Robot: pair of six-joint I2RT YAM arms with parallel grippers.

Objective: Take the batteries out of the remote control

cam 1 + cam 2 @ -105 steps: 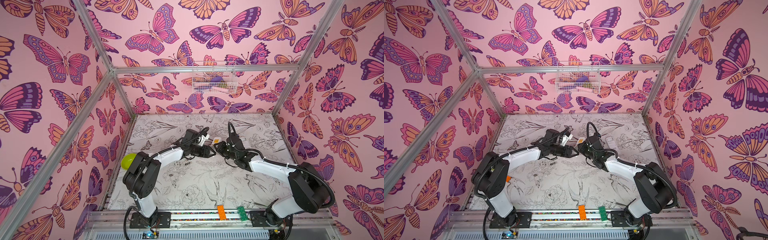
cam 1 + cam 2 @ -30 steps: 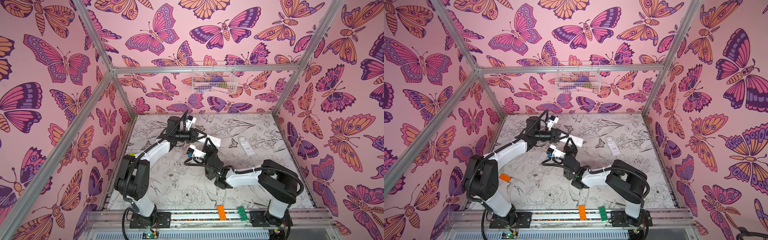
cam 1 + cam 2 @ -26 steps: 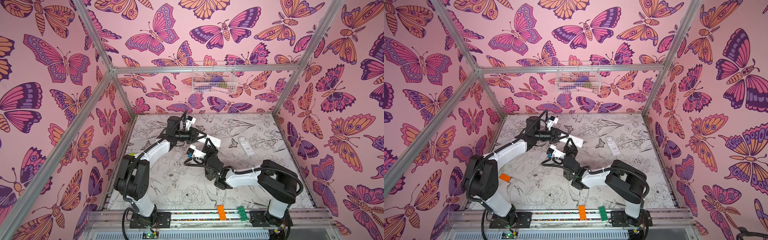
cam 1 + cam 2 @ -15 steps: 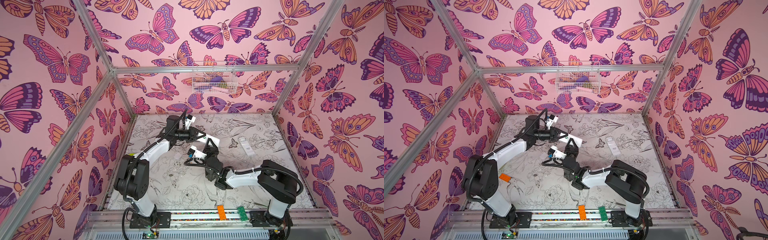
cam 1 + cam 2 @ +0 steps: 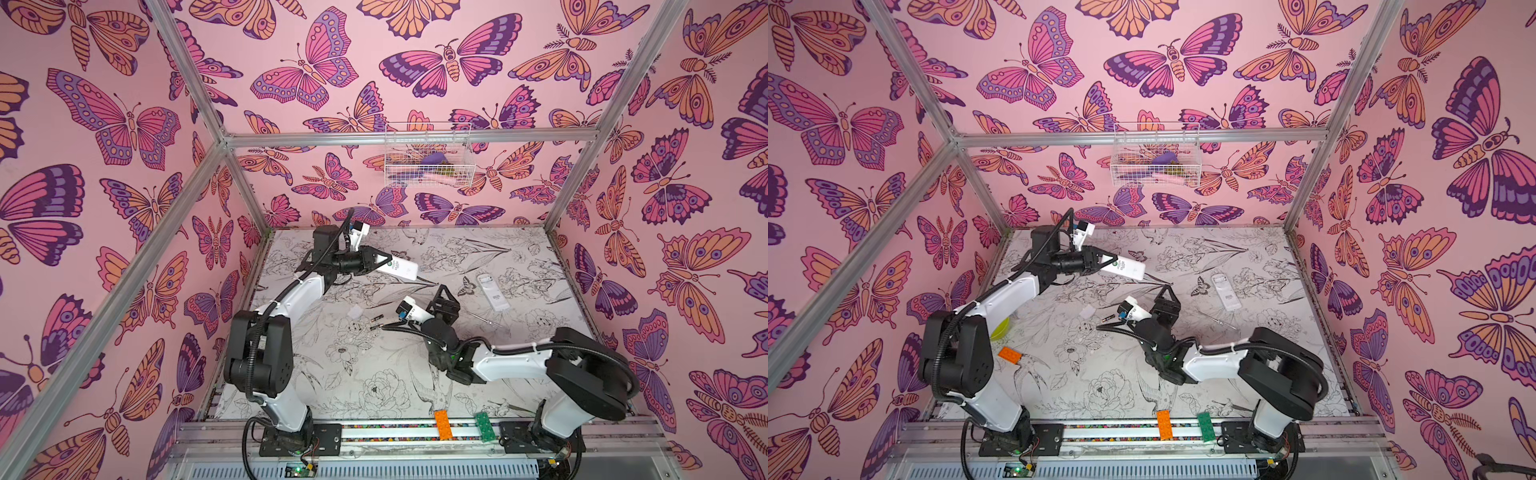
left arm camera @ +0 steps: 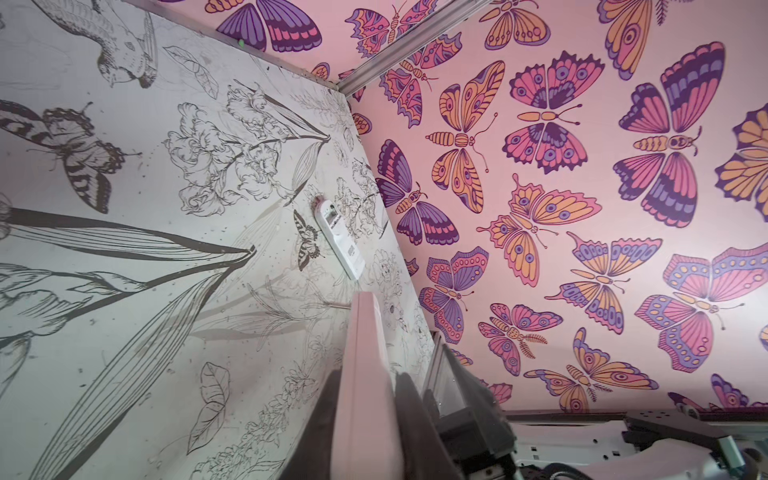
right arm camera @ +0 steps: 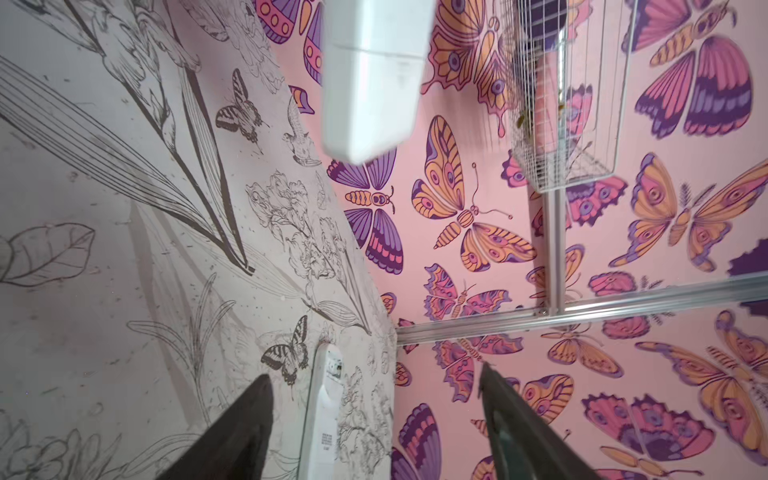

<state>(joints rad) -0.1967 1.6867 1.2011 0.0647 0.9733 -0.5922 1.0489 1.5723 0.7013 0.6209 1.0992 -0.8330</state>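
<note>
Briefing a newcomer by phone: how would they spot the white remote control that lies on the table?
Look at the flower-printed tabletop, right half. A slim white rectangular remote control lies flat there. Unlike the second white remote, held above the table by the left gripper, nothing touches it.

Pink walls are printed all over with purple and orange butterflies. The corners are framed by aluminium bars. The floor is covered by a white sheet with black line drawings of flowers and birds. A white wire basket is hung on the back wall. Lighting is even, and only faint shadows are cast.
</note>
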